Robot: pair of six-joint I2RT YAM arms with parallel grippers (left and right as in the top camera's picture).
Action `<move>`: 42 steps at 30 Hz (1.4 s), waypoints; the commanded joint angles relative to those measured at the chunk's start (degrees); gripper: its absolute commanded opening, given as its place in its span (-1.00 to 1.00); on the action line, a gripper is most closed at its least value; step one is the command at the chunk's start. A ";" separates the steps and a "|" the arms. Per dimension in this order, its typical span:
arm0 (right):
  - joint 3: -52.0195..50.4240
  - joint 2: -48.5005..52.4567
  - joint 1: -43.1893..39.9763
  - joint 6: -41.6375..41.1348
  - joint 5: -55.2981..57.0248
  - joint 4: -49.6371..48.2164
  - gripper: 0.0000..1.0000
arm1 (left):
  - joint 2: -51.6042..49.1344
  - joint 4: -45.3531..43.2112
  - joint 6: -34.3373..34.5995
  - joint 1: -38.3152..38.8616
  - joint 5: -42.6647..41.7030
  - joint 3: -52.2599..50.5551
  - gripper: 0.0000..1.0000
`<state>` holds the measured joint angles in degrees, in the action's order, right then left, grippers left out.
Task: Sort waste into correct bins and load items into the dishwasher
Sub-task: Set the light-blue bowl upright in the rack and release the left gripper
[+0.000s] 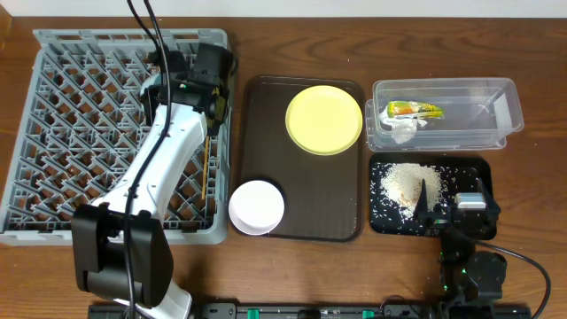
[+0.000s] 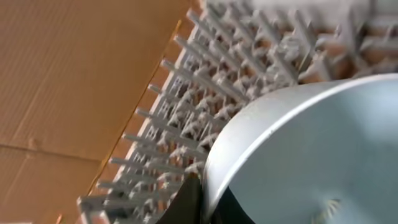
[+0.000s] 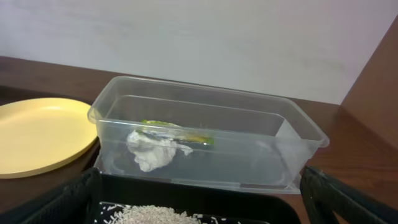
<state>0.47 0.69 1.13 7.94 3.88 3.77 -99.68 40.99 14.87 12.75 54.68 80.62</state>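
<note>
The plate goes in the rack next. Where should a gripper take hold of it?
Its rim, probably at the right edge, from the right: the plate lies flat on the tray, so only the upturned lip gives the jaws a pinch.

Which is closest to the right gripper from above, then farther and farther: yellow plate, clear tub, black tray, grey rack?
From the right gripper, overhead view:
1. Black tray, right beneath it.
2. Clear tub, just behind the tray.
3. Yellow plate, mid-table.
4. Grey rack, far left.
</note>
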 commanded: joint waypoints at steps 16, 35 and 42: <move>-0.15 -0.31 -0.42 -0.59 0.17 0.07 0.98 | -11.06 -16.52 -21.68 0.00 12.20 -0.15 -0.85; -0.15 -0.31 -0.42 -0.59 0.17 0.07 0.99 | -11.50 -15.19 -20.33 6.12 11.80 -0.15 -0.49; -0.15 -0.31 -0.42 -0.59 0.17 0.07 0.99 | -11.43 -11.32 -17.53 7.15 11.82 -0.15 -0.46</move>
<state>0.47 0.69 1.13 7.94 3.90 3.77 -110.28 28.64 -5.04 19.64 66.15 80.53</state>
